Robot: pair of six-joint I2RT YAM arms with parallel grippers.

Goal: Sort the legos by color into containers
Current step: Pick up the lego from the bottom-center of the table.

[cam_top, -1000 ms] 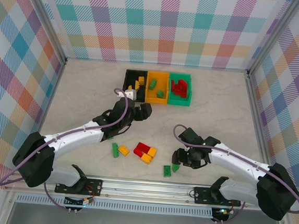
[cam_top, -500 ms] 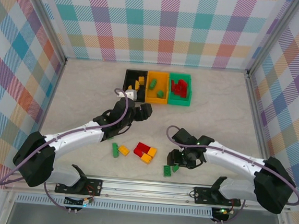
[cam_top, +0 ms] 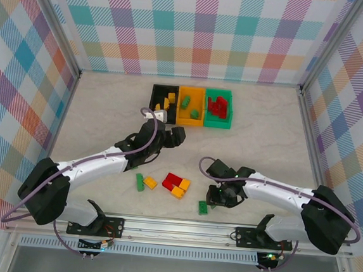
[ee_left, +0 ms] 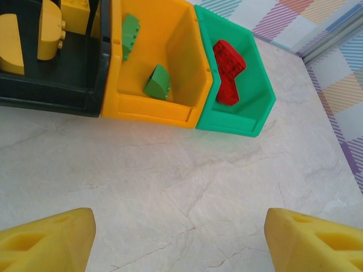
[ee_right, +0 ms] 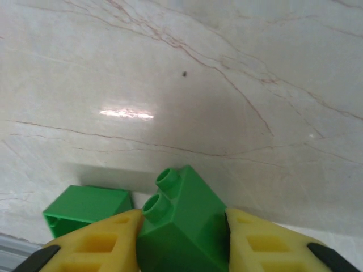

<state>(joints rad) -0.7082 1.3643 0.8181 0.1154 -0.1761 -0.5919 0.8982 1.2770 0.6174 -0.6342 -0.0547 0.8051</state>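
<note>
My right gripper (ee_right: 180, 222) is shut on a green sloped lego (ee_right: 190, 198) low over the table, its yellow fingers (ee_right: 102, 243) pressed against both sides. A second green lego (ee_right: 85, 205) lies just to its left. From above, the right gripper (cam_top: 216, 199) sits near the front edge beside that green lego (cam_top: 203, 207). My left gripper (cam_top: 174, 135) hangs open over bare table in front of the bins, nothing between its fingers (ee_left: 48, 243). The black bin (ee_left: 51, 93) holds yellow legos, the orange bin (ee_left: 153, 112) green ones, the green bin (ee_left: 241, 122) red ones.
Loose legos lie between the arms: a green one (cam_top: 140, 182), a yellow one (cam_top: 150, 182), a red block (cam_top: 172, 181) and a yellow-orange one (cam_top: 180, 188). The three bins (cam_top: 191, 105) stand side by side at the back centre. Metal rails edge the table.
The right gripper has slid a little left and down over the green lego near the front edge, and the lego now sits between its fingers. The left arm has barely moved.
</note>
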